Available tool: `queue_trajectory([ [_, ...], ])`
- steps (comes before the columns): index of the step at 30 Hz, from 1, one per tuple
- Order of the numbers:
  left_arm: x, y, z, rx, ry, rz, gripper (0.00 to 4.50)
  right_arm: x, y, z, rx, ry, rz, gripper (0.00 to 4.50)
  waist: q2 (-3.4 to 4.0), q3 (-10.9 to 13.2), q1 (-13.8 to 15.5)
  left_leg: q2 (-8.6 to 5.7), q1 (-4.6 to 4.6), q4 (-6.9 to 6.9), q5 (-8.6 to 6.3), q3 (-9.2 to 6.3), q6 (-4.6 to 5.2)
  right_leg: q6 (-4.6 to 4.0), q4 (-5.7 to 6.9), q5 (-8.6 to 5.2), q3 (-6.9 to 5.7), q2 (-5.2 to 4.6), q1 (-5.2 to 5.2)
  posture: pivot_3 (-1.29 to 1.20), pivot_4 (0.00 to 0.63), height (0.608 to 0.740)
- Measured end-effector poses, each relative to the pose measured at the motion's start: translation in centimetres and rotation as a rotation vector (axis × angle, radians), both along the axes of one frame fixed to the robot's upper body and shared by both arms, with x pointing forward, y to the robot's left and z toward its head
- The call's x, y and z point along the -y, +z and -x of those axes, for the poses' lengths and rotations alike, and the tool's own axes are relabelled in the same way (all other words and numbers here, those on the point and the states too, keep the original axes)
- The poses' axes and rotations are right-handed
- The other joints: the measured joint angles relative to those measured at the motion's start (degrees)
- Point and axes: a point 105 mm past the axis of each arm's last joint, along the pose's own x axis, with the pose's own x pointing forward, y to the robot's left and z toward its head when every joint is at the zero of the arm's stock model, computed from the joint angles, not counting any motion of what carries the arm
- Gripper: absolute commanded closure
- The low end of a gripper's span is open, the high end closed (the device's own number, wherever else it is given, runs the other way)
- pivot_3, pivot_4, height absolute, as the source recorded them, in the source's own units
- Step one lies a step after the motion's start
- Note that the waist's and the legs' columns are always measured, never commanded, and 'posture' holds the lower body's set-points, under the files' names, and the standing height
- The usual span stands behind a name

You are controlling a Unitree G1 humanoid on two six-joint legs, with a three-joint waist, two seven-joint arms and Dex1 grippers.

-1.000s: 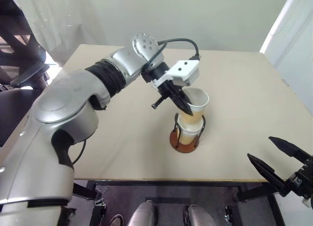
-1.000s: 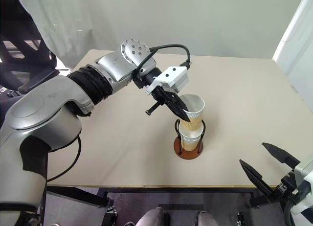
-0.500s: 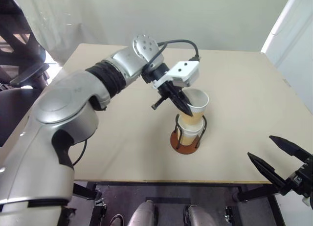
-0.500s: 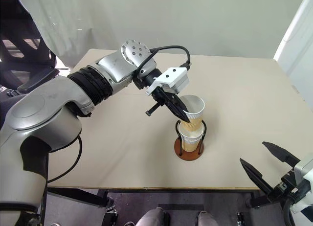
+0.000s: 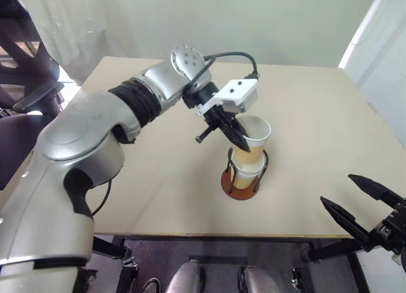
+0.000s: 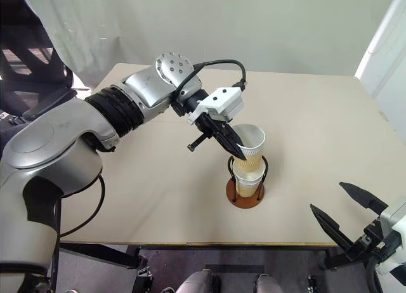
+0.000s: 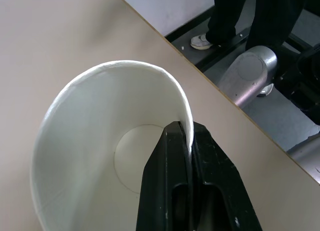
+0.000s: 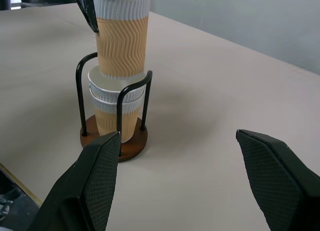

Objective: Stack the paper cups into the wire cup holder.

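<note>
The wire cup holder (image 5: 239,185) stands near the middle of the tan table, with two paper cups (image 8: 114,93) nested inside its black loops. My left gripper (image 5: 240,139) is shut on the rim of a third paper cup (image 5: 257,133), one finger inside the cup and one outside (image 7: 182,141). This cup stands upright with its bottom inside the upper nested cup and most of its tan side above the loops (image 8: 122,41). My right gripper (image 5: 336,188) hangs open and empty off the table's front right corner, pointing towards the holder (image 8: 135,143).
The table (image 5: 158,179) has bare surface all around the holder. A dark office chair (image 5: 25,96) stands off its left side. A white panel (image 5: 380,58) rises past the right edge.
</note>
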Motion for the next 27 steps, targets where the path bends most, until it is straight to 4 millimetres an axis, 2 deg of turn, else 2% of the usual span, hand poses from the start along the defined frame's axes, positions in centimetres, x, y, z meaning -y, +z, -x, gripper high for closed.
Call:
queue_trajectory([
  [13,0.15,-0.53,0.17,-0.016,-0.008,-0.013,4.48,0.02,-0.01,0.00,0.000,-0.002,0.000,0.71,0.00,0.00,0.01,0.00,0.00,-0.02,-0.07,0.00,0.03,0.04,-0.31,0.03,0.00,0.00,0.10,0.00,0.150,0.740],
  [16,0.23,-0.72,0.11,-0.028,0.000,-0.016,3.87,0.03,-0.02,0.00,-0.001,-0.003,0.000,0.71,0.00,0.00,0.02,0.01,0.00,-0.02,-0.11,0.00,0.03,0.07,-0.40,0.05,0.00,0.00,0.13,0.00,0.150,0.740],
  [24,0.37,-0.95,-0.12,-0.030,0.010,-0.020,1.15,0.07,-0.02,-0.02,-0.001,-0.004,0.000,0.71,0.00,0.00,0.07,0.01,0.00,-0.02,-0.18,0.00,0.03,0.11,-0.57,0.09,0.00,0.00,0.18,0.00,0.150,0.740],
  [27,0.55,-0.94,-0.38,-0.004,0.003,-0.006,1.15,0.05,0.03,-0.06,0.001,-0.002,0.002,0.71,0.00,0.00,0.11,0.01,0.00,-0.01,-0.18,0.01,0.04,0.14,-0.61,0.10,0.00,0.00,0.20,0.00,0.150,0.740],
])
